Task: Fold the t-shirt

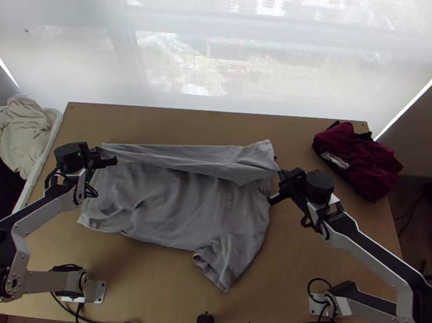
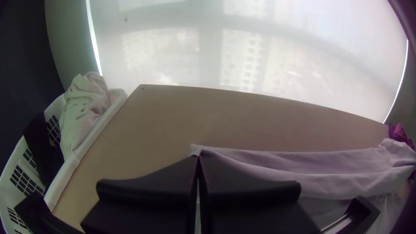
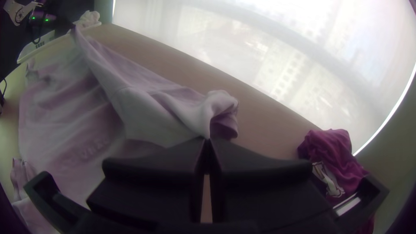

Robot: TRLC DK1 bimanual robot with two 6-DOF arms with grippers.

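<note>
The gray t-shirt (image 1: pixel 181 206) is being spread across the middle of the tabletop (image 1: pixel 150 280), between the 2 arms, with its far part being gathered into a raised, partly folded band. At the left end of this band, a corner of fabric is being clenched by the left end effector (image 1: pixel 106 158), its 2 fingers (image 2: pixel 147 186) being pressed together. At the other end, cloth beside a bunched, open-looking end is being gripped by the right end effector (image 1: pixel 283 183), whose 2 fingers are likewise being kept together. The lower layer is being left flatter, with wrinkles, and 1 sleeve (image 1: pixel 224 264) is being pointed toward the near edge, well apart from it. Beyond the band, a strip of wood is being left between the cloth and the far edge; wider room is being offered on the near side. At the far right corner, a dark red garment (image 1: pixel 359 161) is being bordered by the tabletop's edge. Just beside the left edge, pale cloth (image 1: pixel 22 129) is being held in a white basket (image 1: pixel 38 171).
</note>
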